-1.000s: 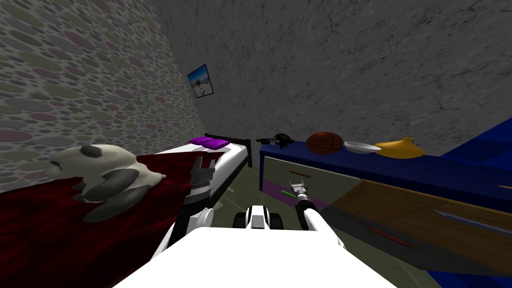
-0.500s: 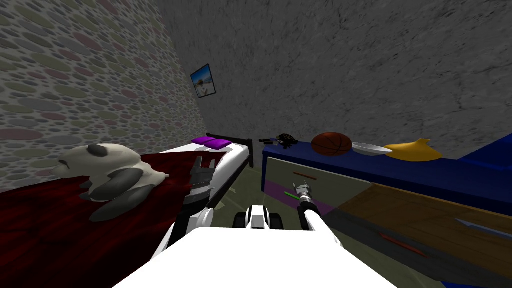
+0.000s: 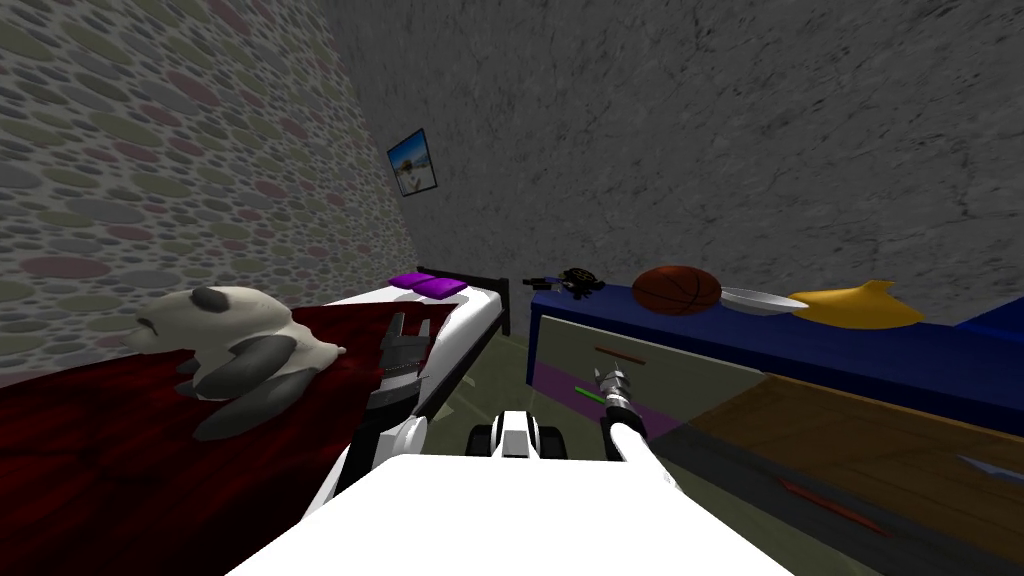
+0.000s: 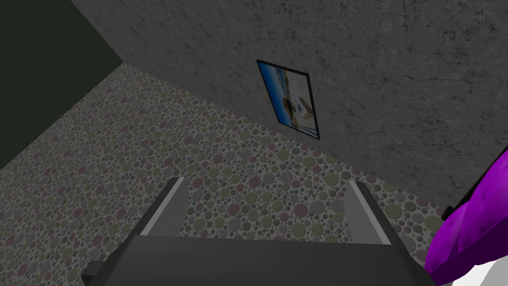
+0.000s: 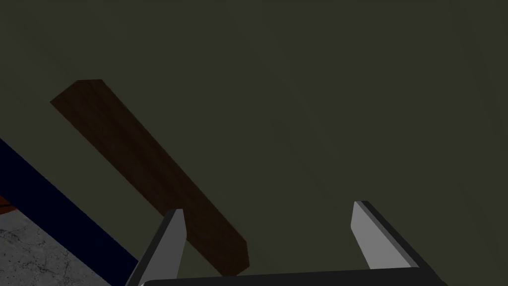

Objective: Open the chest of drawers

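1. Nothing is open yet, as far as I can see. The fronts of the chest of drawers [image 3: 850,360] look shut, so the whole pull is left to do.
2. The right hand [image 3: 608,378] is close up to the top drawer [image 5: 322,99], with its 2 fingers spread wide and nothing between them.
3. In the right wrist view the handle [image 5: 149,174] runs slantwise, with its near end just beside 1 finger rather than between the 2. I'd judge the reach nearly done, but the hand needs lining up on the handle before it closes.
4. The left hand [image 3: 405,345] hangs by the edge of the bed [image 3: 100,450], fingers wide and empty, taking no part.
5. The chest stands ahead and to the robot's right, against the grey wall and just past the bed. It is long and low with a dark blue top surface. The top drawer is dull grey-green with a reddish-brown bar handle, and a purple front [image 3: 560,382] below it has a green handle.
6. A basketball [image 3: 677,289] and a pale dish [image 3: 760,300] sit on the top, clear of the drawer.
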Available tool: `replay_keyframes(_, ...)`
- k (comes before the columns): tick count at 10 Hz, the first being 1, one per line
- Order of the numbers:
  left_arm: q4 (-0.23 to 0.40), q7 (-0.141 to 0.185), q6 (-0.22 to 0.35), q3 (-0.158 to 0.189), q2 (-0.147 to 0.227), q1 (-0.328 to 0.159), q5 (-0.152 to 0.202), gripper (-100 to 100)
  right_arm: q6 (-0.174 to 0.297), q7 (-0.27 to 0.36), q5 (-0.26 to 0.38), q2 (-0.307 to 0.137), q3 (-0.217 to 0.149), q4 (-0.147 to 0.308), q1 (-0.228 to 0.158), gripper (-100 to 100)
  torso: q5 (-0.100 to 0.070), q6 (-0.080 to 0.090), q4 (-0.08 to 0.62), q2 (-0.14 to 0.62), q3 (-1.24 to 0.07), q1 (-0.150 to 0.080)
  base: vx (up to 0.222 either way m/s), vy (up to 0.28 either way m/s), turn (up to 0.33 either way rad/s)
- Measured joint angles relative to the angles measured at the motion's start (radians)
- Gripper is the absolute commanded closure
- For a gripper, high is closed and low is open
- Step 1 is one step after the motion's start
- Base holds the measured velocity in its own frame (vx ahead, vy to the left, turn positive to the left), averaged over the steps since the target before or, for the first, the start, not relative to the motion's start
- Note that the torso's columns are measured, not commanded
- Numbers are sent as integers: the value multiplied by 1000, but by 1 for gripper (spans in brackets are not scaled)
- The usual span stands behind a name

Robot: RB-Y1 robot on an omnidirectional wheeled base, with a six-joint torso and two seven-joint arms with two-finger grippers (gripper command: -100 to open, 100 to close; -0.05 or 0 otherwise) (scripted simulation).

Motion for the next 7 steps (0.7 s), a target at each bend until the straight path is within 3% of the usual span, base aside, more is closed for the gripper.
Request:
replay_keyframes(5, 0, 0, 0, 0, 0, 0, 0, 0, 84, 27, 129, -24, 4, 75, -18, -100, 0, 0, 0, 0, 0, 0, 16, 41, 29)
replay_keyframes(7, 0, 0, 0, 0, 0, 0, 0, 0, 132, 31, 193, -44, 10, 133, -37, -100, 0, 0, 0, 0, 0, 1, 24, 51, 29)
